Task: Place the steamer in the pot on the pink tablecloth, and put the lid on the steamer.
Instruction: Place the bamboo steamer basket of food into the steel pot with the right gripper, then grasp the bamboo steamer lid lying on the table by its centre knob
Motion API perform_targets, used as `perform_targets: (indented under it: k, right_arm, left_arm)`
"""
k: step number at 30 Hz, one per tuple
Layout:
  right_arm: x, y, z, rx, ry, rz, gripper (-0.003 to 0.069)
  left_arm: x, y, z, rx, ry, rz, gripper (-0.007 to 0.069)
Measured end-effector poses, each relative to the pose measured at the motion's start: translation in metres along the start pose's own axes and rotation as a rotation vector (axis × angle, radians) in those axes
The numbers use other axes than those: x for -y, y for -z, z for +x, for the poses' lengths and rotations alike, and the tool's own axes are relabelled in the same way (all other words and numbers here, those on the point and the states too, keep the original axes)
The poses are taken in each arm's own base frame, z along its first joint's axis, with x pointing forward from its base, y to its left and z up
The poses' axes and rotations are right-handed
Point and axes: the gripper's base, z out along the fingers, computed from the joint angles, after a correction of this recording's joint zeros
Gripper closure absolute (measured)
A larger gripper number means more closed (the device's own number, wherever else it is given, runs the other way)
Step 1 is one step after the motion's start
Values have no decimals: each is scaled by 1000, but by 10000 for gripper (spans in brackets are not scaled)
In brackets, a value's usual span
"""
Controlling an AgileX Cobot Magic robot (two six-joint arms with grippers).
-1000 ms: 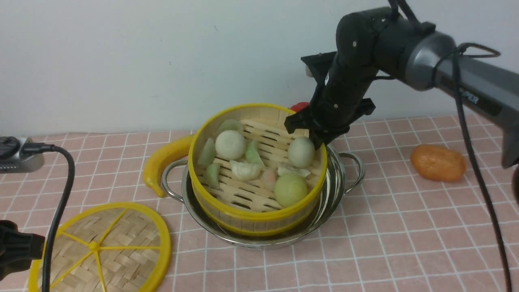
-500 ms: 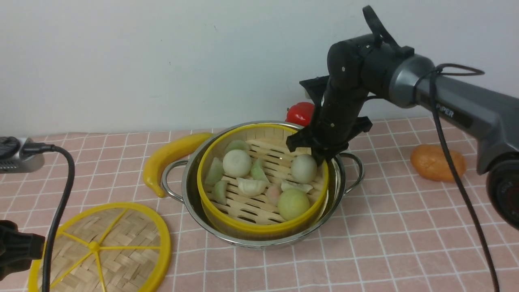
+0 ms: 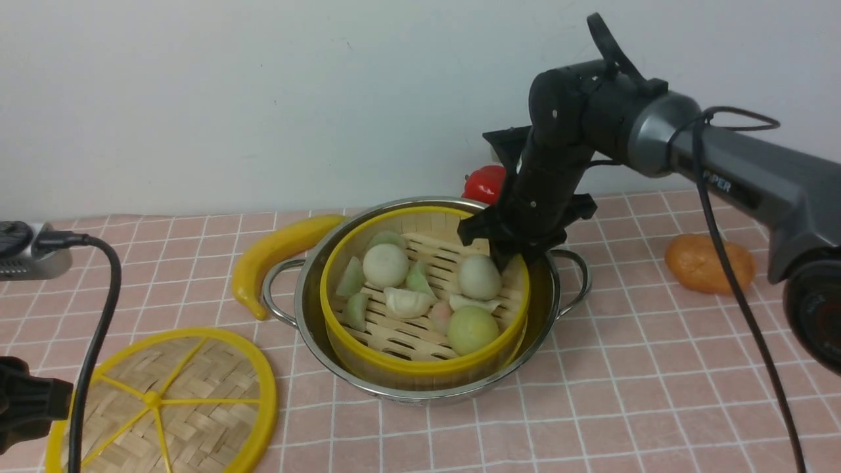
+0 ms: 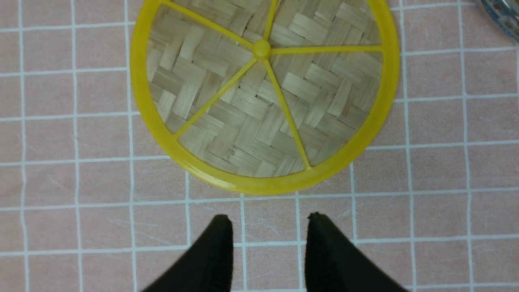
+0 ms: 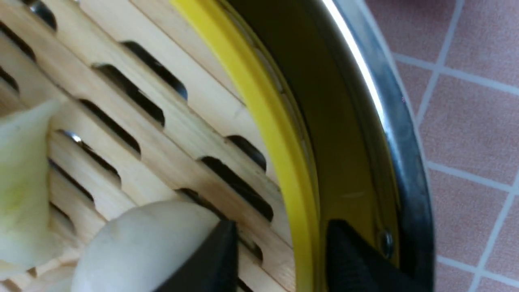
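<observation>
Steamer (image 3: 420,371) sits in pot (image 3: 307,309); right gripper (image 5: 279,243) straddles its rim, jaws apart; left gripper (image 4: 267,221), apart too, should grab lid (image 4: 263,101) next.

Looked like a robotics test bench dressed up as a kitchen table, not a working kitchen. Plain pale wall (image 3: 263,98) behind. Pink tablecloth (image 3: 657,368) with a white grid covered the surface. Cookware was out: steel pot (image 3: 307,315), bamboo steamer (image 3: 420,374), woven lid (image 3: 197,387). The banana (image 3: 263,259), red fruit (image 3: 485,184) and orange lump (image 3: 709,264) looked like glossy props. A black robot arm (image 3: 723,164) reached over the table. A gripper camera (image 3: 26,259) with a thick black cord (image 3: 100,335) showed at the left edge.
</observation>
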Motion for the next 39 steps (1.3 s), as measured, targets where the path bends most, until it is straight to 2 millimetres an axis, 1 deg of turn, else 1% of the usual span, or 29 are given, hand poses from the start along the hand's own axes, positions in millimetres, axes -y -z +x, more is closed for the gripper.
perform_targets:
  k: [1,2,3,5,6,7,10,12,13,14,15,16,17,18,20,22,23,24,25,26,27,28,29,32,33,38,39]
  right_arm:
    - [0,1,0,2,0,0,328]
    - [-1,6,-1,11,1,-3,298]
    - [-1,10,-1,21,4,-1,284]
    - [-1,25,-3,52,15,11,263]
    - [0,36,-4,78,27,30,254]
    - [1,43,-5,94,33,41,250]
    - [1,80,-6,174,57,75,244]
    - [1,112,-4,241,69,89,242]
    - [1,115,-4,248,69,89,242]
    - [1,128,-3,273,71,87,242]
    - [-1,156,2,327,72,78,241]
    - [-1,160,2,334,73,76,241]
    - [-3,186,8,386,72,59,241]
    - [-4,207,14,426,71,41,241]
    - [-6,254,30,518,76,0,241]
    - [-7,283,43,578,92,-26,241]
    - [-7,304,53,621,101,-39,241]
    - [-7,330,68,680,113,-52,240]
    - [-6,341,75,704,117,-57,240]
    - [-5,362,88,751,121,-67,240]
    - [-3,378,100,790,124,-74,240]
    - [-2,390,109,819,125,-81,240]
    - [-1,407,123,861,126,-92,240]
    - [3,440,155,947,131,-126,240]
    - [3,445,161,962,132,-134,240]
    - [7,485,211,1071,151,-214,240]
    - [7,487,215,1078,153,-221,240]
  left_arm:
    - [0,0,0,1,0,0,382]
    - [0,0,-1,13,0,-1,382]
    - [0,0,-2,26,1,0,382]
    - [1,-1,-5,45,5,7,382]
    - [1,-2,-7,52,9,16,382]
    - [2,-4,-9,56,14,24,382]
    - [3,-14,-15,35,26,43,382]
    - [2,-28,-22,-8,29,46,382]
    - [2,-30,-23,-11,30,46,382]
    - [2,-36,-25,-24,31,46,382]
    - [1,-46,-31,-36,33,45,382]
    - [1,-51,-33,-45,33,45,382]
    - [0,-60,-38,-40,35,42,381]
    - [0,-68,-43,-36,36,41,382]
    - [-1,-88,-52,-36,40,37,381]
    - [-2,-100,-55,-46,42,36,381]
    - [-2,-108,-57,-56,43,36,381]
    - [-2,-117,-59,-71,45,36,381]
    - [-3,-123,-60,-81,45,35,381]
    - [-3,-132,-60,-102,46,36,381]
    - [-3,-138,-60,-115,47,36,381]
    - [-3,-142,-61,-119,48,35,381]
    - [-3,-149,-61,-134,49,35,381]
    - [-4,-160,-61,-145,50,34,381]
    - [-4,-163,-61,-151,50,34,381]
    - [-4,-172,-62,-149,51,32,381]
    - [-4,-173,-62,-148,51,32,381]
